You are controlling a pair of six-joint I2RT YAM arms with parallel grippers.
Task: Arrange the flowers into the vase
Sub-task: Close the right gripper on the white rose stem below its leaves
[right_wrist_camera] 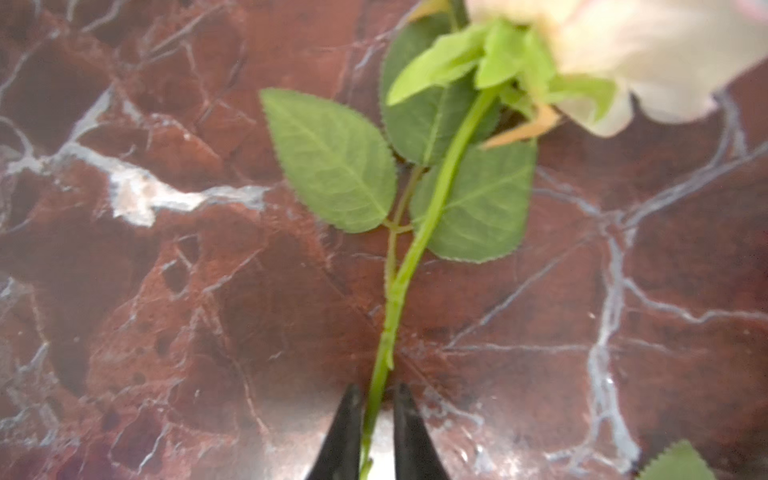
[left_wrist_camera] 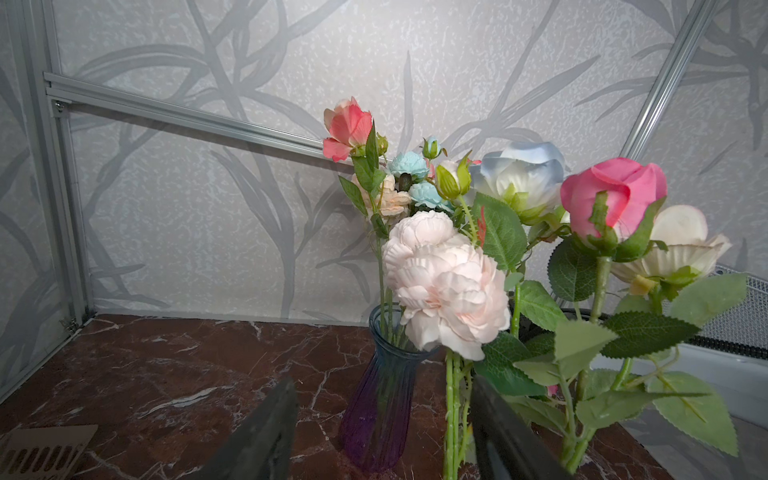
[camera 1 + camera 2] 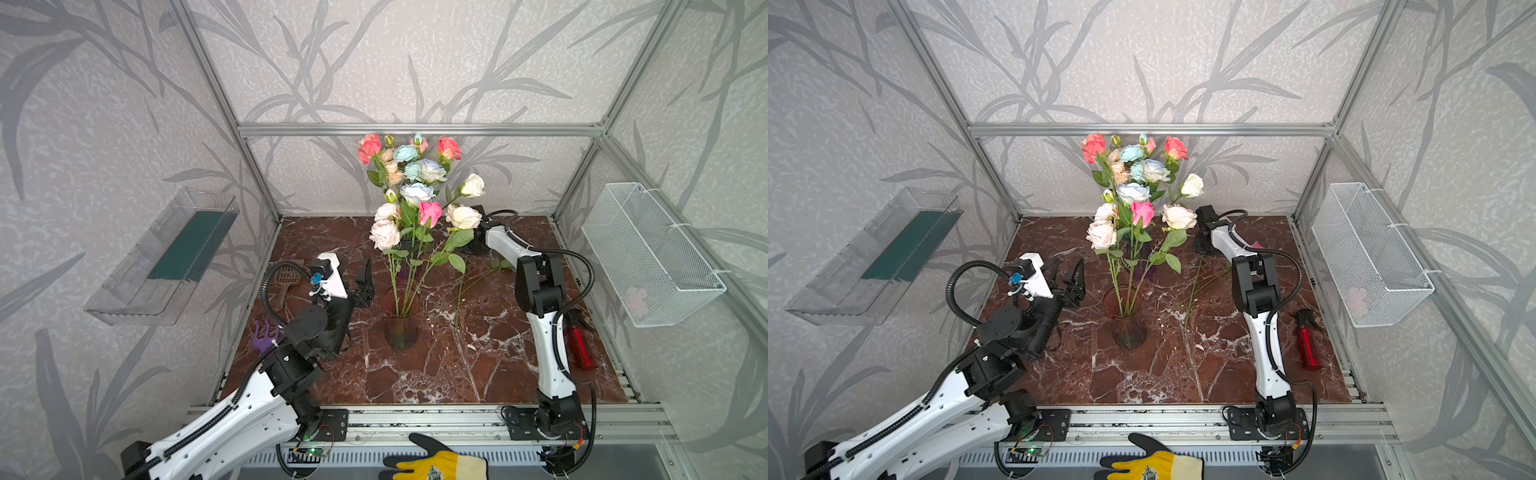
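2 vases near the middle of the table (image 3: 415, 374), one behind the other: front vase (image 3: 401, 328), and back vase (image 2: 380, 399) toward the far edge, mostly hidden in both top views. Both hold flowers (image 3: 415, 183). Left claw (image 3: 365, 280) spread wide, empty, just left of front vase. Right claw (image 1: 377, 388) pinched on the stem of 1 cream rose (image 1: 648, 50) near the far edge, right of the vases; lifted or lying, can't tell. 2 stems (image 3: 458, 307) on table right of front vase. 1 red bottle (image 3: 582, 349) at right edge.

The vase (image 3: 401, 332) stands mid-desk (image 3: 436, 374), flowers (image 3: 430, 212) in it; spray bottle (image 3: 581, 349) lies far right, scoop (image 3: 286, 278) far left.
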